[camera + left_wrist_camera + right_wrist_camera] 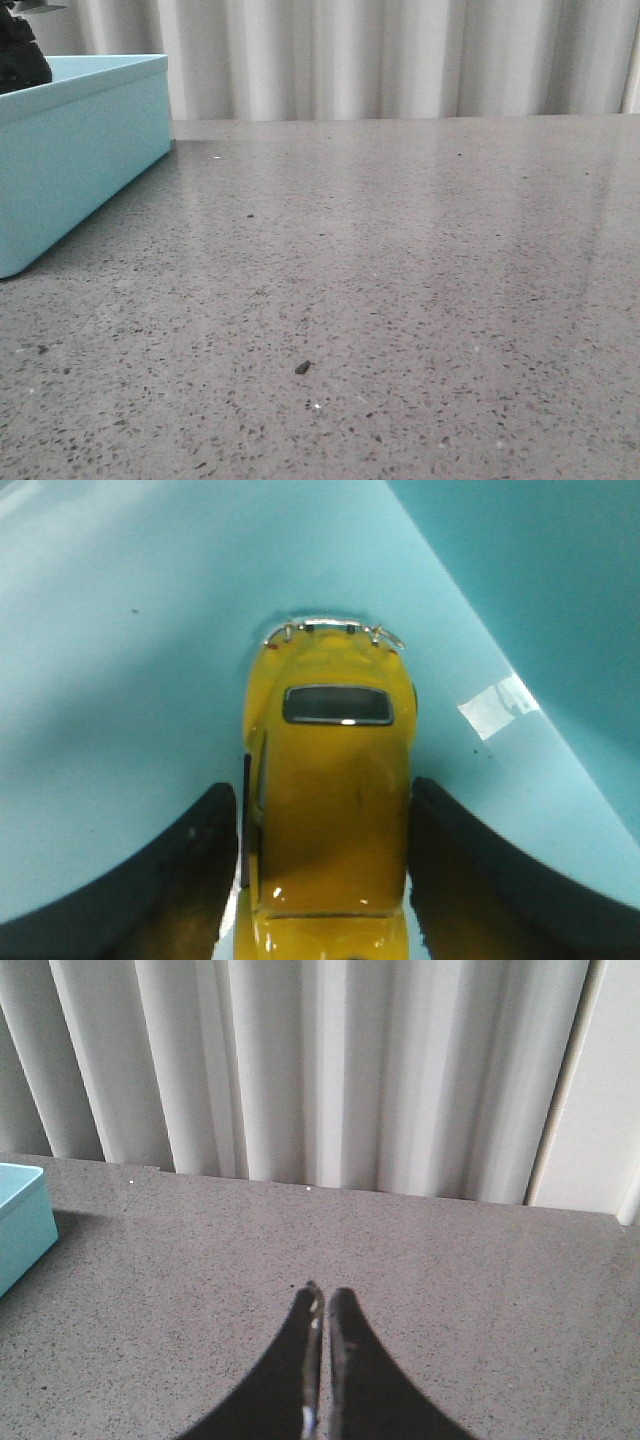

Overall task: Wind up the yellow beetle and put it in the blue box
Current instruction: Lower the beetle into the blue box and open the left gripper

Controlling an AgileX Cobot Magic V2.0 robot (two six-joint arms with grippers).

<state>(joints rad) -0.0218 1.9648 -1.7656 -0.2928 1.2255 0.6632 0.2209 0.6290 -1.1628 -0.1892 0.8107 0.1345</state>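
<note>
Left wrist view: left gripper point(325, 880) opening around yellow beetle point(328, 780) inside blue box point(120, 680).

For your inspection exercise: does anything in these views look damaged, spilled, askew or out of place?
Nothing stands out. The yellow beetle sits upright between the left gripper fingers over the blue box interior. Only a small dark speck lies on the table.

A grey speckled counter point(400, 280) carries the blue box point(70, 160) at its far left; a small dark speck point(302, 368) lies nearer.
</note>
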